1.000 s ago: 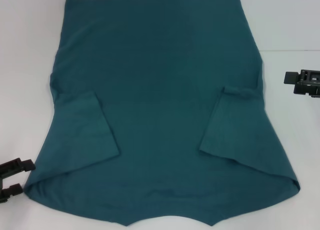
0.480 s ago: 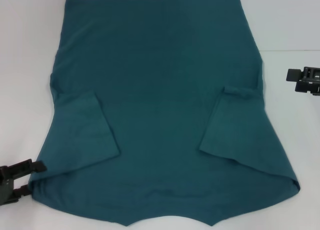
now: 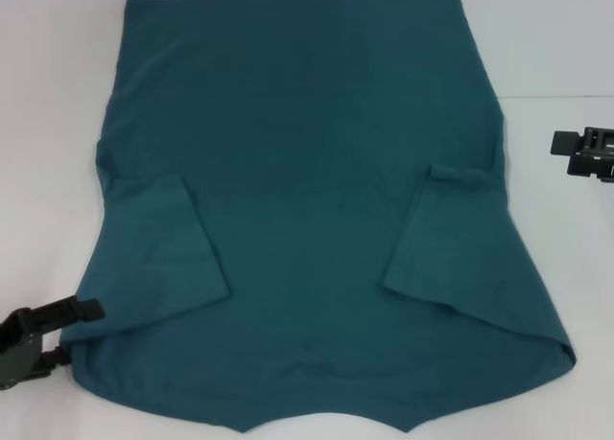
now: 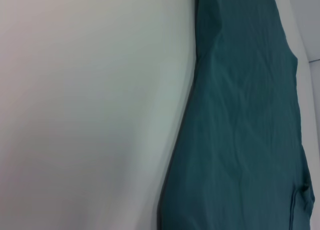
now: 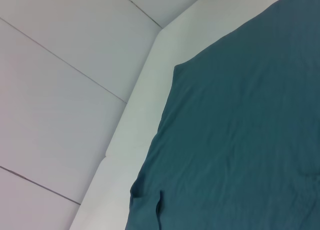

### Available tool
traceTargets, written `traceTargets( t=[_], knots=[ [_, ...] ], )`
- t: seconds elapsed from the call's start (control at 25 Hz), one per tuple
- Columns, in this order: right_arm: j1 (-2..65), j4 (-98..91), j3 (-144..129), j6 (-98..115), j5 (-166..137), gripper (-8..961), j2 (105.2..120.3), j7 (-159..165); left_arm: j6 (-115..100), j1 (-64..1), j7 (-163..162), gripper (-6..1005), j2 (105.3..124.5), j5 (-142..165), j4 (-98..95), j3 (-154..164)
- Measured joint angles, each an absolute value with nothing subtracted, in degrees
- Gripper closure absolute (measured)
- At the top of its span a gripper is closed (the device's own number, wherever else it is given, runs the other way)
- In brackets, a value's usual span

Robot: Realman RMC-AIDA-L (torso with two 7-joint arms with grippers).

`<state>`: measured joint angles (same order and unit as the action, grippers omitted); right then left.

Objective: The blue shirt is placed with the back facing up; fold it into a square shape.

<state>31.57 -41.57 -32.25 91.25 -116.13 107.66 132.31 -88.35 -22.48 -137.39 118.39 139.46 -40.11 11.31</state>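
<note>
from the head view i see the blue shirt [image 3: 307, 200] flat on the table [image 3: 48, 124], left gripper [image 3: 58, 335] spread wide straddling its near-left edge; right gripper [image 3: 566, 152] off the right side, fingers unreadable. wrist views give cloth and white table, possibly a sleeve fold.

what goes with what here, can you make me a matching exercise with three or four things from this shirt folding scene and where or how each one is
Column 1
1. blue shirt
2. left sleeve
3. left gripper
4. right gripper

Column 2
A. off the cloth, out past the shirt's right edge
B. at the shirt's near left corner
C. spread flat on the white table
D. folded inward onto the shirt body

Pairs: 1-C, 2-D, 3-B, 4-A
</note>
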Motion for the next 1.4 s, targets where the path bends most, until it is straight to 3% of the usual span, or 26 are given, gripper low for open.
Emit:
traceTargets(
  t=[1.4],
  knots=[
    [31.05,-41.57,-30.53,92.09,-116.19,136,107.57,132.16,-88.72,-22.38,-137.65,101,118.65,138.48,-38.31,11.5]
  ],
)
